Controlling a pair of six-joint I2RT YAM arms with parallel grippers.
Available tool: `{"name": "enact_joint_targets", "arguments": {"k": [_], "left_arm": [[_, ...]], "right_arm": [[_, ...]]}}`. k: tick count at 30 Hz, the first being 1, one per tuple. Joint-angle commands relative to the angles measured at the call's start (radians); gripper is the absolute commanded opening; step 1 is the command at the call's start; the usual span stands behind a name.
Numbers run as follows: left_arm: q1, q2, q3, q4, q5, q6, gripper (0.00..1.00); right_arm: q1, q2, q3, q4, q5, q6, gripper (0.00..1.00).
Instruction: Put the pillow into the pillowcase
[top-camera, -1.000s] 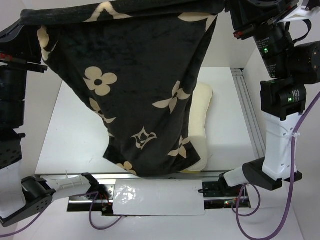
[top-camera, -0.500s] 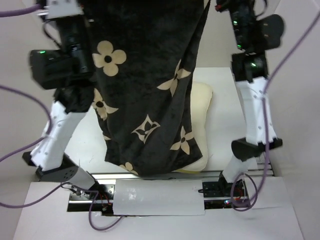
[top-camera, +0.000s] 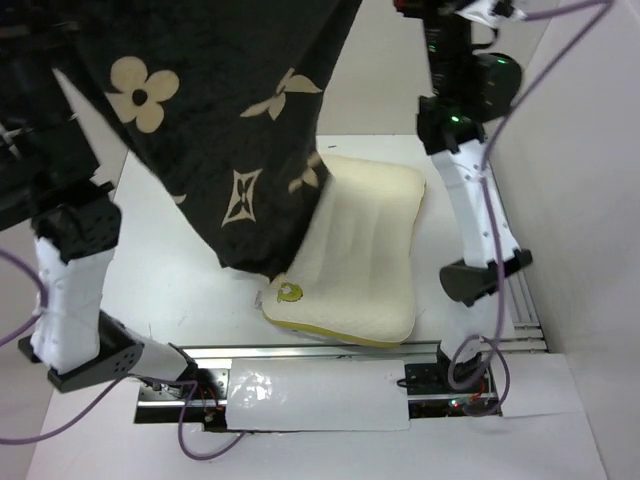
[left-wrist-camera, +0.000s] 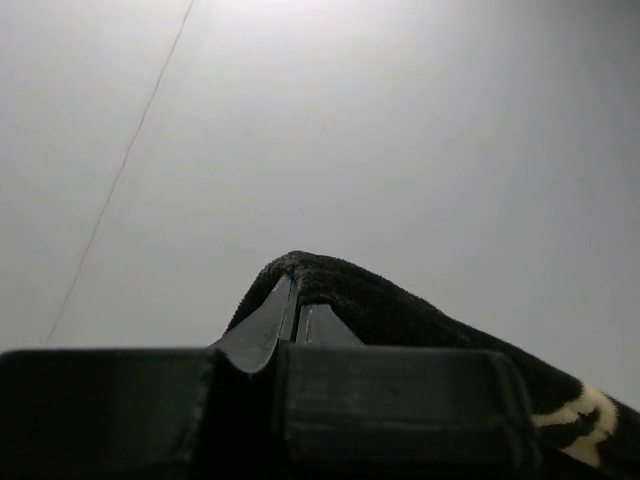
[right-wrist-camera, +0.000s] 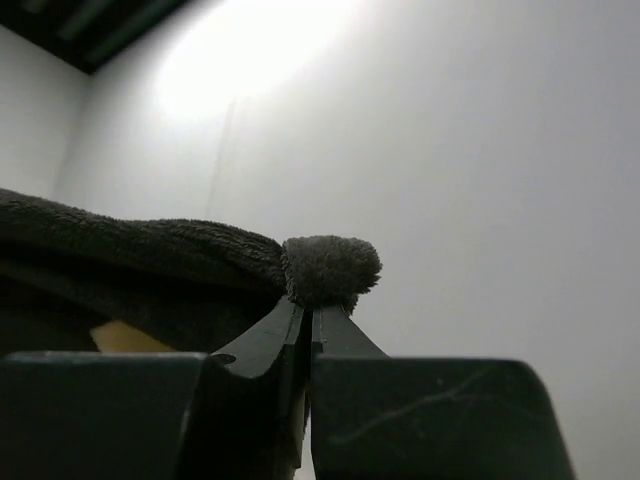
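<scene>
The left fingers (left-wrist-camera: 265, 325) and right fingers (right-wrist-camera: 265, 335) are each clamped on the top hem of the pillowcase (top-camera: 230, 130). It hangs above the bench (top-camera: 170, 270), its lower end overlapping the left edge of the pillow (top-camera: 365, 250). The pillow lies flat, right of centre, entirely outside the pillowcase. Risk: the narrow pinch on plush fabric may slip and drop the hem.

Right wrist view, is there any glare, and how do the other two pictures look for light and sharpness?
Right wrist view: a bright glare patch washes out the upper left; the pillowcase tuft in the right tool is sharp. Left wrist view: flat grey light, no glare, the left tool dark. Top external view: even light, pillow crisp.
</scene>
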Motion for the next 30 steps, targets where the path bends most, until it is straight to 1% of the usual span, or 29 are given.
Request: {"name": "enact_joint_targets", "arguments": {"k": [1, 2, 4, 5, 6, 7, 8, 9, 10, 11, 12, 13, 14, 15, 16, 17, 18, 19, 20, 21, 22, 23, 24, 25, 26, 27, 28, 29, 30], "left_arm": [[0.017, -0.115, -0.038, 0.225, 0.008, -0.032, 0.0], [0.026, -0.115, -0.067, 0.21, -0.003, -0.018, 0.0], [0.026, -0.15, -0.122, 0.21, -0.058, 0.078, 0.0], [0.026, -0.176, -0.247, 0.226, -0.091, 0.103, 0.0], [0.026, -0.213, -0.335, 0.261, -0.134, 0.127, 0.0], [0.026, -0.311, -0.429, 0.313, -0.215, 0.128, 0.0], [0.035, -0.371, -0.525, 0.288, -0.234, 0.088, 0.0], [0.035, -0.435, -0.705, 0.21, -0.234, 0.025, 0.0], [0.035, -0.495, -0.794, 0.074, -0.189, -0.148, 0.0], [0.046, -0.59, -0.874, 0.011, -0.147, -0.218, 0.0], [0.046, -0.616, -0.961, -0.066, -0.114, -0.29, 0.0], [0.046, -0.63, -0.977, -0.171, -0.005, -0.44, 0.0], [0.046, -0.631, -0.991, -0.343, 0.047, -0.498, 0.0], [0.046, -0.631, -1.032, -0.406, 0.118, -0.554, 0.0], [0.046, -0.631, -1.067, -0.442, 0.281, -0.629, 0.0], [0.046, -0.631, -1.109, -0.453, 0.371, -0.671, 0.0], [0.034, -0.631, -1.203, -0.403, 0.455, -0.705, 0.0], [0.017, -0.608, -1.236, -0.38, 0.514, -0.765, 0.0], [-0.011, -0.586, -1.262, -0.358, 0.59, -0.785, 0.0], [-0.04, -0.559, -1.278, -0.346, 0.617, -0.785, 0.0], [-0.102, -0.527, -1.287, -0.346, 0.641, -0.785, 0.0], [-0.141, -0.455, -1.287, -0.346, 0.631, -0.785, 0.0], [-0.182, -0.418, -1.272, -0.362, 0.609, -0.767, 0.0], [-0.276, -0.381, -1.246, -0.385, 0.58, -0.75, 0.0], [-0.327, -0.324, -1.246, -0.395, 0.525, -0.726, 0.0], [-0.379, -0.303, -1.235, -0.395, 0.508, -0.698, 0.0], [-0.484, -0.284, -1.235, -0.383, 0.487, -0.669, 0.0], [-0.532, -0.267, -1.224, -0.383, 0.438, -0.614, 0.0], [-0.572, -0.243, -1.209, -0.383, 0.437, -0.591, 0.0]], "right_arm": [[-0.034, -0.177, -0.07, 0.089, -0.038, -0.123, 0.0], [-0.034, -0.221, -0.106, 0.03, -0.039, -0.138, 0.0], [-0.034, -0.262, -0.21, -0.043, 0.008, -0.149, 0.0], [-0.034, -0.321, -0.263, -0.092, 0.009, -0.167, 0.0], [-0.034, -0.358, -0.332, -0.174, 0.009, -0.229, 0.0], [-0.034, -0.396, -0.491, -0.231, -0.022, -0.263, 0.0], [-0.034, -0.441, -0.594, -0.257, -0.036, -0.29, 0.0], [-0.034, -0.532, -0.706, -0.258, -0.027, -0.308, 0.0], [-0.034, -0.573, -0.927, -0.235, 0.007, -0.308, 0.0], [-0.034, -0.61, -1.025, -0.204, 0.135, -0.298, 0.0], [-0.044, -0.665, -1.101, -0.177, 0.204, -0.244, 0.0], [-0.072, -0.685, -1.211, -0.176, 0.255, -0.22, 0.0], [-0.085, -0.7, -1.242, -0.21, 0.316, -0.204, 0.0], [-0.096, -0.732, -1.265, -0.309, 0.334, -0.187, 0.0], [-0.106, -0.749, -1.308, -0.357, 0.357, -0.158, 0.0], [-0.122, -0.768, -1.334, -0.397, 0.437, -0.132, 0.0], [-0.122, -0.809, -1.359, -0.431, 0.494, -0.1, 0.0], [-0.134, -0.832, -1.383, -0.499, 0.559, -0.027, 0.0], [-0.146, -0.854, -1.423, -0.541, 0.643, 0.03, 0.0], [-0.146, -0.874, -1.433, -0.593, 0.811, 0.088, 0.0], [-0.157, -0.907, -1.442, -0.682, 0.875, 0.16, 0.0], [-0.171, -0.92, -1.442, -0.734, 0.922, 0.187, 0.0], [-0.171, -0.929, -1.442, -0.788, 0.981, 0.207, 0.0], [-0.182, -0.938, -1.442, -0.883, 0.996, 0.221, 0.0], [-0.182, -0.938, -1.419, -0.935, 1.022, 0.245, 0.0], [-0.194, -0.938, -1.41, -0.981, 1.074, 0.262, 0.0], [-0.194, -0.938, -1.398, -1.023, 1.094, 0.262, 0.0], [-0.203, -0.938, -1.36, -1.117, 1.122, 0.293, 0.0], [-0.203, -0.938, -1.338, -1.164, 1.177, 0.305, 0.0]]}}
